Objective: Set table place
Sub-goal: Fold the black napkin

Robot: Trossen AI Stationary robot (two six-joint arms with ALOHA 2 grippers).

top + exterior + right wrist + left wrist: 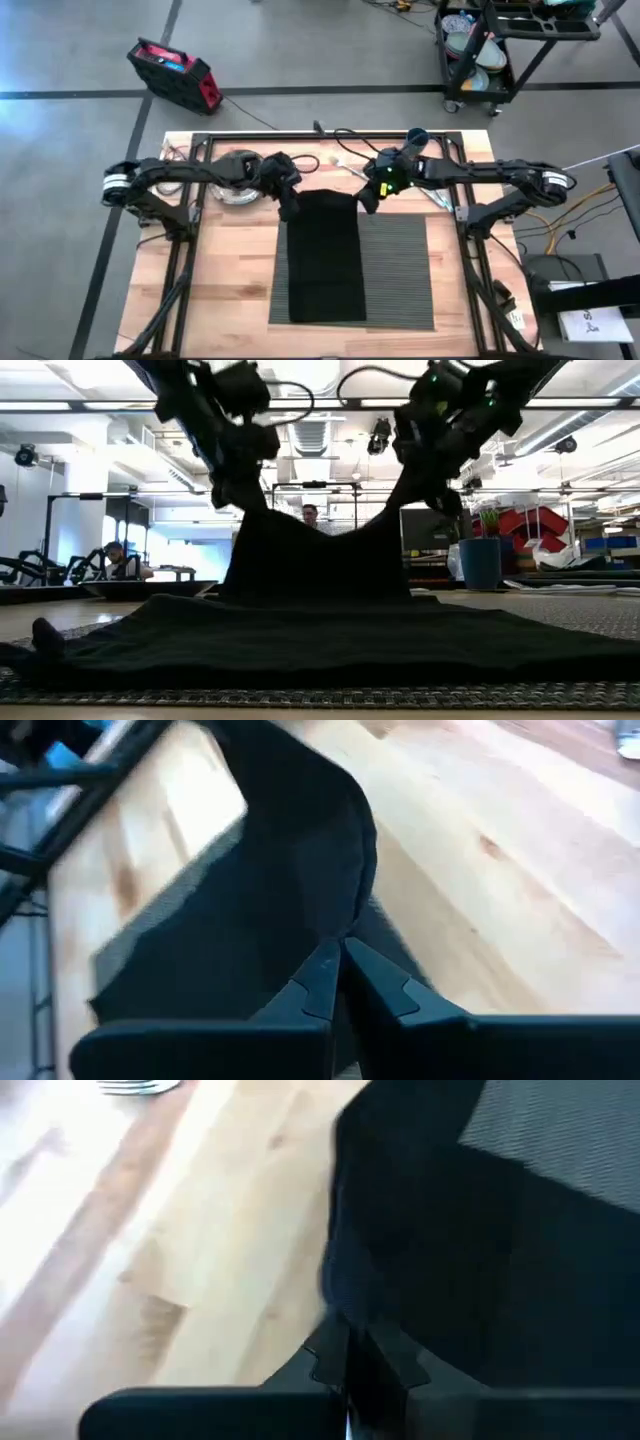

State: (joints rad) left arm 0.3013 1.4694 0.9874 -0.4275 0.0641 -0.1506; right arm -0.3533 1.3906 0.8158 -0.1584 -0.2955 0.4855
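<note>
Table (230, 270): placemat (400, 270) under napkin (325, 260); left gripper (290, 208), right gripper (367, 200) clamp its corners.

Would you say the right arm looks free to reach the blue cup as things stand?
Probably not yet: the right end effector is shut on a napkin corner, shared with the left end effector. The blue cup stands unobstructed nearby.

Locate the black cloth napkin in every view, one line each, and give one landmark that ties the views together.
High view: the black cloth napkin lies lengthwise over the placemat's left half.
Low view: it fills the middle, its far edge lifted at two corners.
Left wrist view: dark cloth on the right, pinched by the left gripper.
Right wrist view: centre, pinched by the right gripper.
Shared landmark: the ribbed placemat beneath.
</note>
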